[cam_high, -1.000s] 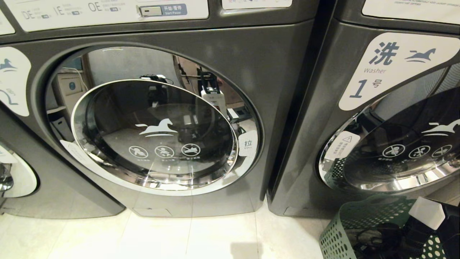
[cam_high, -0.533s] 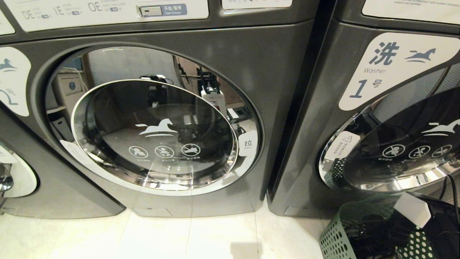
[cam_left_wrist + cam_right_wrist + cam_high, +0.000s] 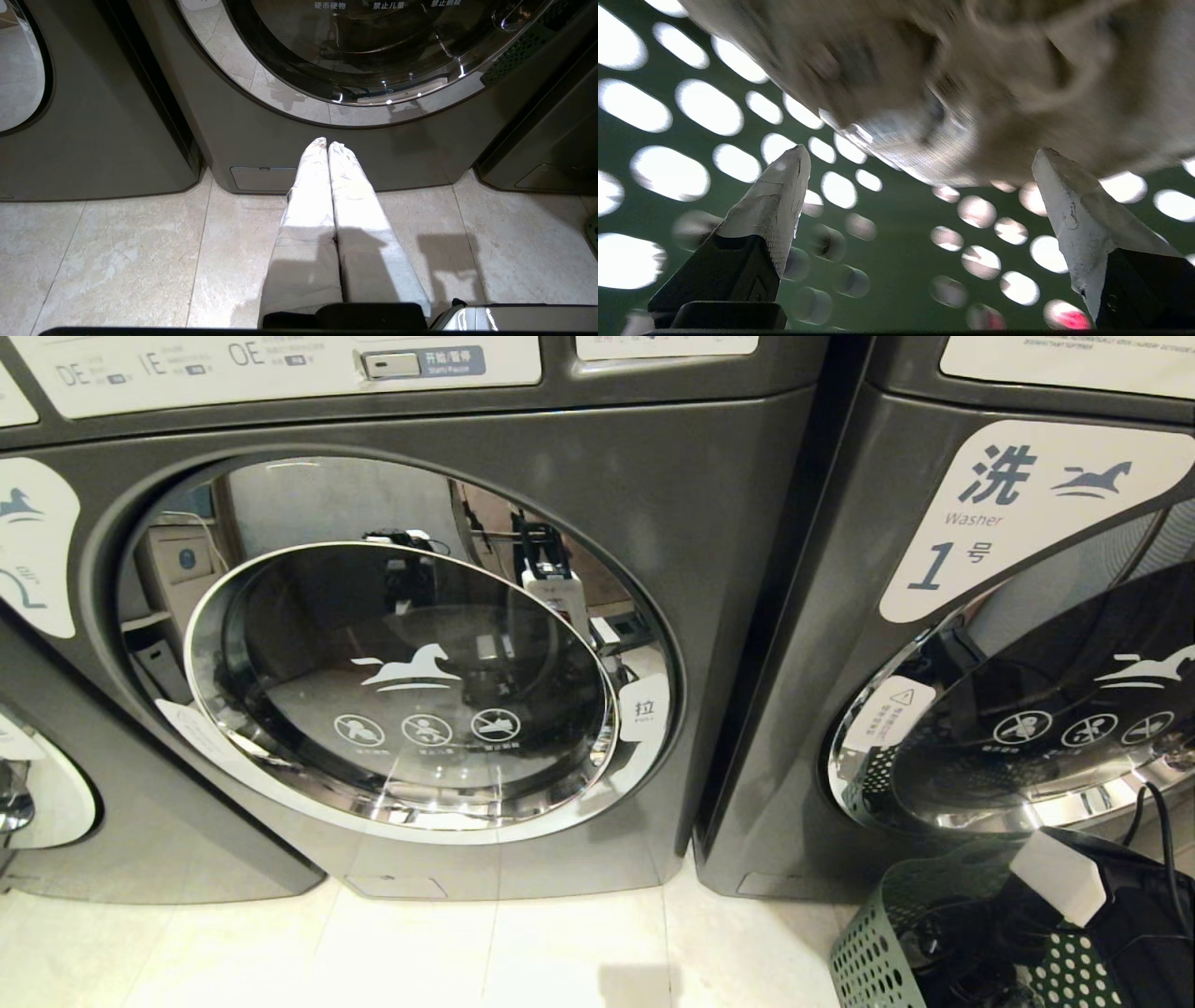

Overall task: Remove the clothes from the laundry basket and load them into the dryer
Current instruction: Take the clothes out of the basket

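Note:
The grey dryer (image 3: pixel 728 523) fills the middle of the head view, its round glass door (image 3: pixel 401 691) shut. A green perforated laundry basket (image 3: pixel 878 943) stands on the floor at the lower right, and my right arm (image 3: pixel 1102 915) reaches down into it. In the right wrist view my right gripper (image 3: pixel 920 151) is open inside the basket, close to its green wall (image 3: pixel 887 233). Pale, blurred clothes (image 3: pixel 971 70) lie just beyond its fingertips, with nothing between the fingers (image 3: pixel 775 196). My left gripper (image 3: pixel 327 142) is shut and empty, low over the tiles before the dryer's base (image 3: pixel 261 135).
A washer marked 1 (image 3: pixel 980 523) stands right of the dryer, directly behind the basket. Part of another machine (image 3: pixel 28 784) shows at the far left. Pale floor tiles (image 3: pixel 467 952) run in front of the machines. A white pull label (image 3: pixel 644 707) sits on the door's right edge.
My right arm has shifted left and sunk further into the basket. The machines, the basket and the view itself have stayed put.

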Robot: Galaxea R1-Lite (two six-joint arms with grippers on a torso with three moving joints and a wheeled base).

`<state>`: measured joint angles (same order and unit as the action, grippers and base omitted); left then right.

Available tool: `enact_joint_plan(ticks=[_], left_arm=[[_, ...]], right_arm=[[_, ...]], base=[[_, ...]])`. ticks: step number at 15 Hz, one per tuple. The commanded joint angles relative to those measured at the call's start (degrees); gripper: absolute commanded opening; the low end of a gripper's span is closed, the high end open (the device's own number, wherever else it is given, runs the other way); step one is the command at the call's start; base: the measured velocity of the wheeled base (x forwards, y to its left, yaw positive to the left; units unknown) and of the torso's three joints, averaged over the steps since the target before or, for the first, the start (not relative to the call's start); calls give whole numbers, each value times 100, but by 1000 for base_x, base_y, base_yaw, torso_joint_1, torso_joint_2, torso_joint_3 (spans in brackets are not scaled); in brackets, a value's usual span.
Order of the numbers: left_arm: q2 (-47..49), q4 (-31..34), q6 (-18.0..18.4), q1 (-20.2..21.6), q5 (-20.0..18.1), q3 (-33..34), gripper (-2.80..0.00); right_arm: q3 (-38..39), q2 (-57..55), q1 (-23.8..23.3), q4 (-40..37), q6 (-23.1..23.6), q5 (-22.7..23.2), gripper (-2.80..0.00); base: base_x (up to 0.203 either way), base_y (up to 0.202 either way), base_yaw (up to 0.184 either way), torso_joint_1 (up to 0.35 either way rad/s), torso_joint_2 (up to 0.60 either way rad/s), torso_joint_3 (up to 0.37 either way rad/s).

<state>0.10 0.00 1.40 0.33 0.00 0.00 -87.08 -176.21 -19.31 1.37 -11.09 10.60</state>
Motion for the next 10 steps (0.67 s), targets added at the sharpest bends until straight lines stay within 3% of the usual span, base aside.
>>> enact_joint_plan(ticks=[1,4,6,10], left_arm=[[-1,0,0,2,0,0,-280],[-1,0,0,2,0,0,-280],[-1,0,0,2,0,0,-280],[-1,0,0,2,0,0,-280]], right_arm=[[289,-9,-8,-16,348,-260,0],[492,-9,-29,1,470,-457,0],[444,-9,-37,47,611,-905,0],[261,-9,-38,987,695,-996,0]], base=[[0,0,0,0,0,0],[0,0,0,0,0,0],[0,0,0,0,0,0],[0,0,0,0,0,0]])
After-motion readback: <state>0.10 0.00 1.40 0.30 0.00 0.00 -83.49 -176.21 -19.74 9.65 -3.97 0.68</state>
